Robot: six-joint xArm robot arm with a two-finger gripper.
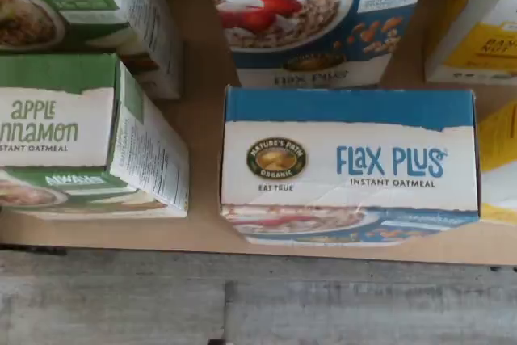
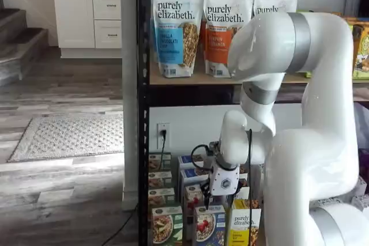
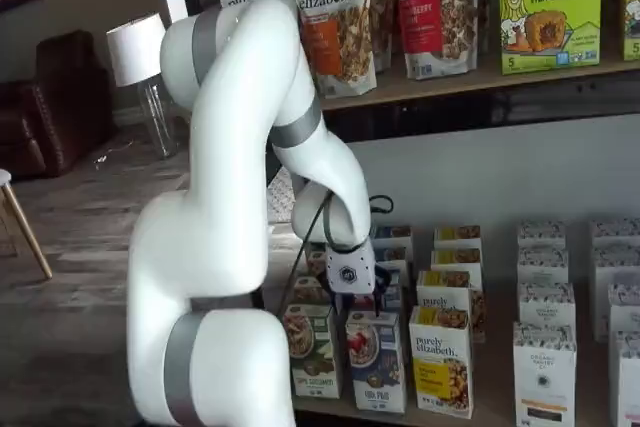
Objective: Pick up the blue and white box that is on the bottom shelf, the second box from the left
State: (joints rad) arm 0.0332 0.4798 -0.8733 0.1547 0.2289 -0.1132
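The white-bodied gripper (image 2: pixel 206 203) hangs low in front of the rack in both shelf views, but its black fingers are small and dark against the cartons behind, though they stand apart, the jaws open. The big white robot arm (image 2: pixel 305 142) blocks the right half of the lower rack in one shelf view, and in the other it covers everything at nine o'clock of the front cartons. The small upright blue and white box with a pictured cereal bowl and red berries (image 3: pixel 375 359) stands at the front edge of the bottom shelf of tan board (image 3: pixel 500 387), directly at six o'clock of the gripper (image 3: pixel 362 302) and apart from it. Its neighbours are a green-and-white carton (image 3: pixel 312 349) at nine o'clock and a yellow-and-white carton (image 3: pixel 443 359) at three o'clock. Only the wrist view shows the blue and white box (image 1: pixel 349 161) from above, with its "Flax Plus Instant Oatmeal" lettering readable, a second blue carton (image 1: pixel 315 18) behind it, and green "Apple Cinnamon" cartons (image 1: pixel 77 131) beside it, cut off at the frame edge. The fingers do not appear in that view. The shelf views alone show the granola bags (image 2: pixel 176 27) on the higher wood board.
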